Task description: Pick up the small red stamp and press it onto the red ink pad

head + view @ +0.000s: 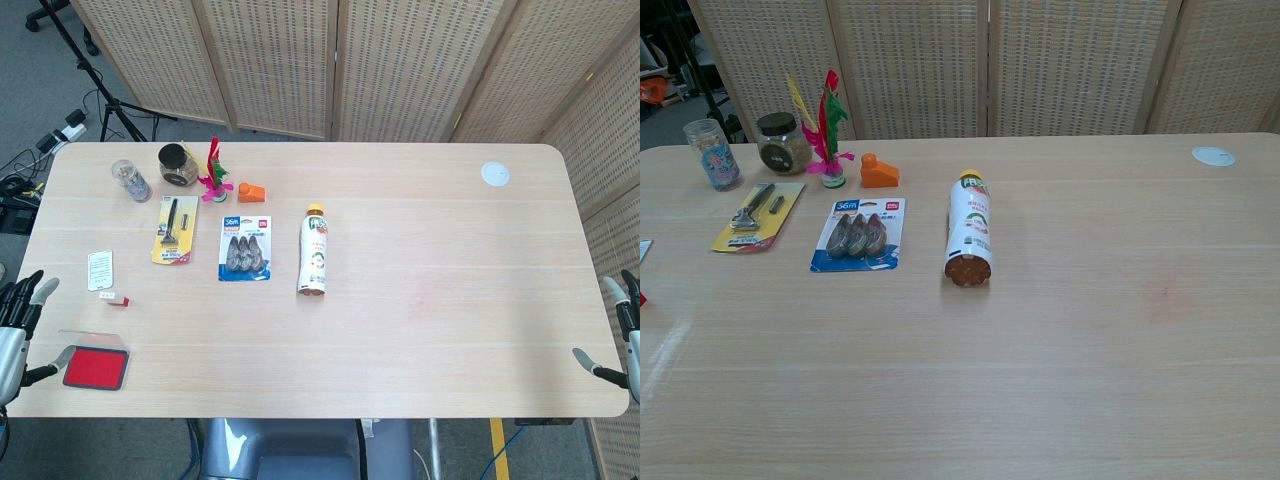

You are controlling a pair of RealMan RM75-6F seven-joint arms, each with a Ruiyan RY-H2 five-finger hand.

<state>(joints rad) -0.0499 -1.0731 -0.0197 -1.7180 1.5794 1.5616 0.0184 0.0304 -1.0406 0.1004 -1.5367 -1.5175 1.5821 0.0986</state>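
I see even, bright indoor light, soft short shadows, a faint sheen on the table (670, 350) at lower left, both views sharp.

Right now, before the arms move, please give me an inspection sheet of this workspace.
Surface: light wooden table, white round disc far right.
Job's things: small red stamp lying near the left edge; red ink pad open, nearer the front.
Clutter: lying orange-capped bottle, blue blister pack, yellow razor card, two jars, feather shuttlecock, orange block.
Hands: left hand and right hand open, holding nothing, at the table edges.
Cables: on the floor, far left.
Surroundings: woven screens, tripod.
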